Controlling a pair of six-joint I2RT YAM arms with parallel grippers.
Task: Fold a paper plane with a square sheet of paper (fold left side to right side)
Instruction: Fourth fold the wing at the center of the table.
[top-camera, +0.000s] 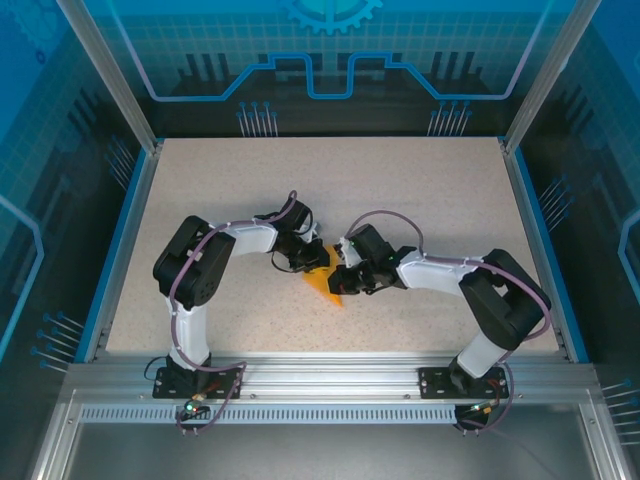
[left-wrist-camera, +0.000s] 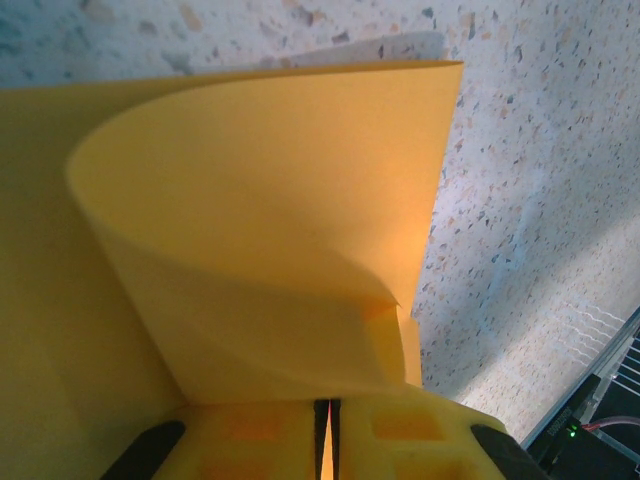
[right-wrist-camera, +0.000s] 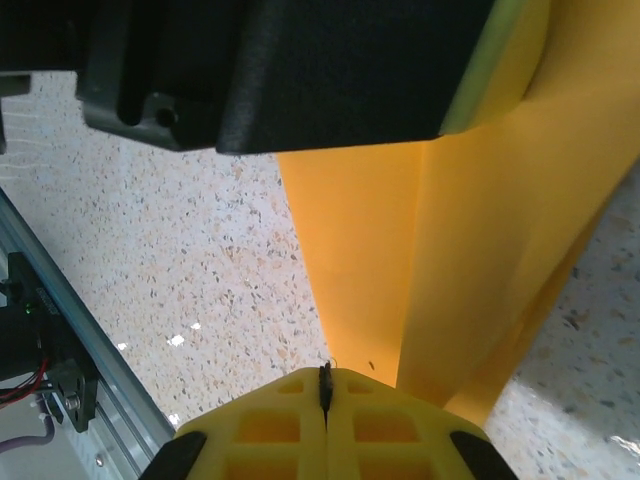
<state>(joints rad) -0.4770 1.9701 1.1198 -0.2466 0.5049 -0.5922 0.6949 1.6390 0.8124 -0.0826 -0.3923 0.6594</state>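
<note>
Paper (top-camera: 322, 284): plain bright orange from above; yellow-orange close up, deeper orange in the curl's shadow.
Desk (top-camera: 400, 190): beige with fine dark and tan speckle; blue border (top-camera: 122, 240) left and right.
Left arm (top-camera: 190, 270), right arm (top-camera: 500, 295): white links, black joints, lilac cables (top-camera: 385, 218).
Left end effector (left-wrist-camera: 327, 405), right end effector (right-wrist-camera: 325, 372): yellow pads with a grid of square recesses.
Near rail (top-camera: 330, 375): silver.
Far wall (top-camera: 330, 60): blue with pale circuit lines.
</note>
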